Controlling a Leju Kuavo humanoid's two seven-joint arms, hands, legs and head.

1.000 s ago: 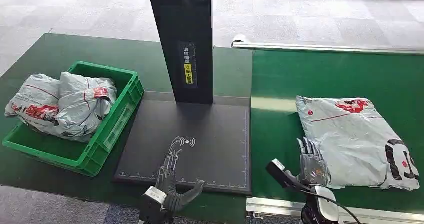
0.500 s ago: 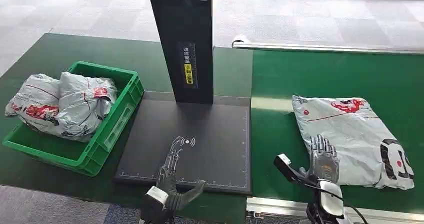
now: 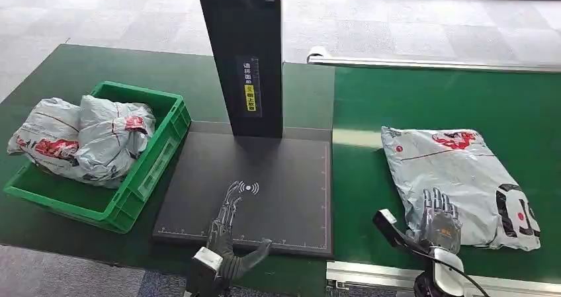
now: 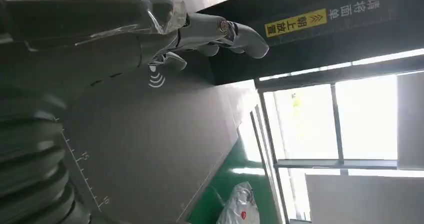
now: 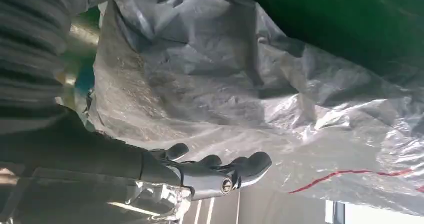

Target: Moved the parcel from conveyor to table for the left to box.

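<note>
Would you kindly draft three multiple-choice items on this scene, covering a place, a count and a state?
1. Where does the flat grey parcel lie?
A. green conveyor belt
B. green crate
C. black scanner mat

2. How many parcels are in the green crate?
A. none
B. two
C. five

3. How is the right hand?
A. closed around a box
B. fingers spread over the parcel's near edge
C. resting in the crate

Key: 1 A, it lies on the green conveyor belt; 2 B, two bundles sit there; 3 B, the head view shows the fingers apart above it.
</note>
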